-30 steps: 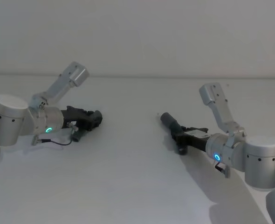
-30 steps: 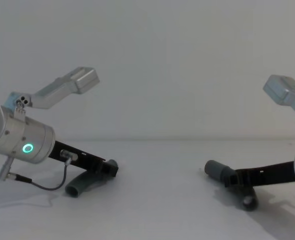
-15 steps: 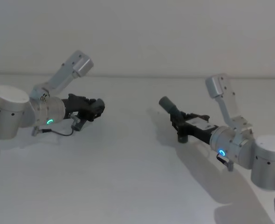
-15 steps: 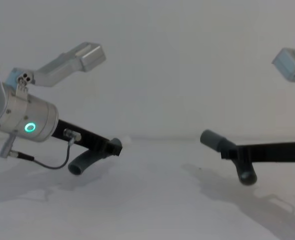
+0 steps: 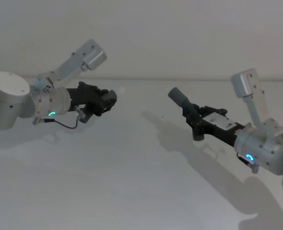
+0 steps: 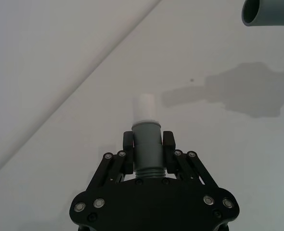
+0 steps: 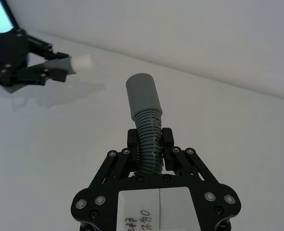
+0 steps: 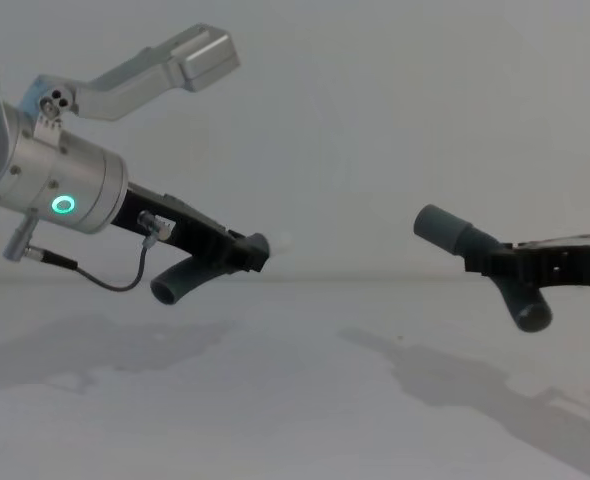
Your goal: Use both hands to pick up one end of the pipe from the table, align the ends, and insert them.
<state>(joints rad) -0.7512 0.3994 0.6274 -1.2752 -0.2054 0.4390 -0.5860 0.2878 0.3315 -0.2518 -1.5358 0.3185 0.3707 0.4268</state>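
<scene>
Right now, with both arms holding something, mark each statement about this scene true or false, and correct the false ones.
1. The black two-finger left gripper is shut on the dark-grey tipped pipe piece, behind its narrow whitish tip. True.
2. The two pipe ends are pushed together. False: the tip and the smooth wide grey cuff face each other across an open gap.
3. The black right gripper clamps the dark-grey cuffed pipe piece on its ribbed body. True.
4. Both pieces lie on the plain white table. False: both are held in the air above it.
</scene>
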